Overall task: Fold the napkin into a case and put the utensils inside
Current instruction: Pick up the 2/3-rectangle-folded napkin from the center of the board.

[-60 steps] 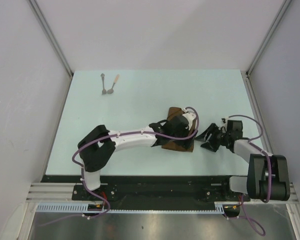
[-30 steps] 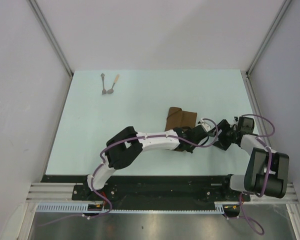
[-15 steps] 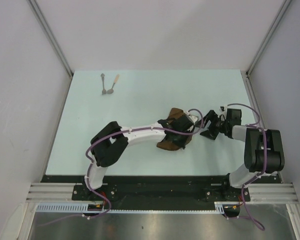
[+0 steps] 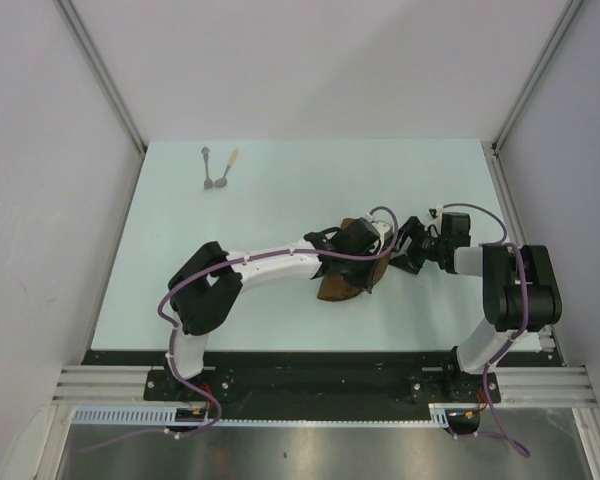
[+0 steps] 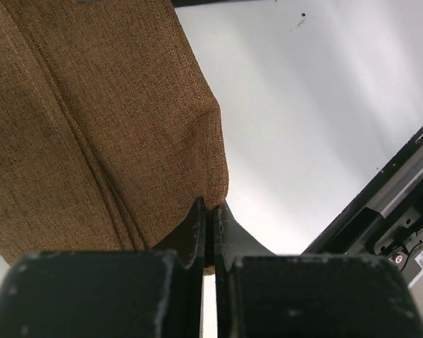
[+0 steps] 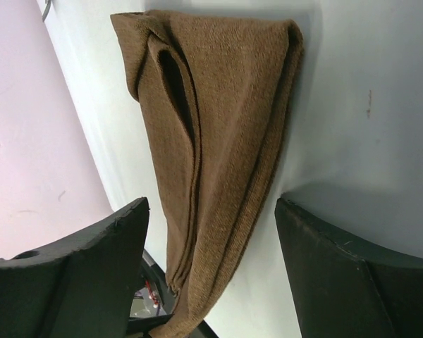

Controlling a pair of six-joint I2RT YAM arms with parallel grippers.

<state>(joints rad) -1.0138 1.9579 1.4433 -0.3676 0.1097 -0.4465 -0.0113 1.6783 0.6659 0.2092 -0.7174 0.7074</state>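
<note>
The brown napkin [image 4: 335, 288] lies folded in several layers at the table's middle right, mostly hidden under my left gripper [image 4: 364, 268]. In the left wrist view the left gripper [image 5: 210, 210] is shut on a corner of the napkin [image 5: 92, 120], and the cloth hangs from the pinch. My right gripper [image 4: 406, 252] stands open just right of the cloth. Its wrist view shows the napkin [image 6: 218, 127] bunched between and beyond its spread fingers [image 6: 92, 267], not touching them. The two utensils lie side by side at the far left: the grey-handled one [image 4: 209, 168] and the tan-handled one [image 4: 227, 168].
The pale table [image 4: 280, 200] is walled by grey panels on three sides, with metal posts at the far corners. A black rail [image 4: 310, 357] runs along the near edge by the arm bases. Purple cables loop over both wrists.
The left gripper shut on the napkin's right edge and stayed nearly in place over the cloth. The right gripper moved left toward the napkin, staying open.
</note>
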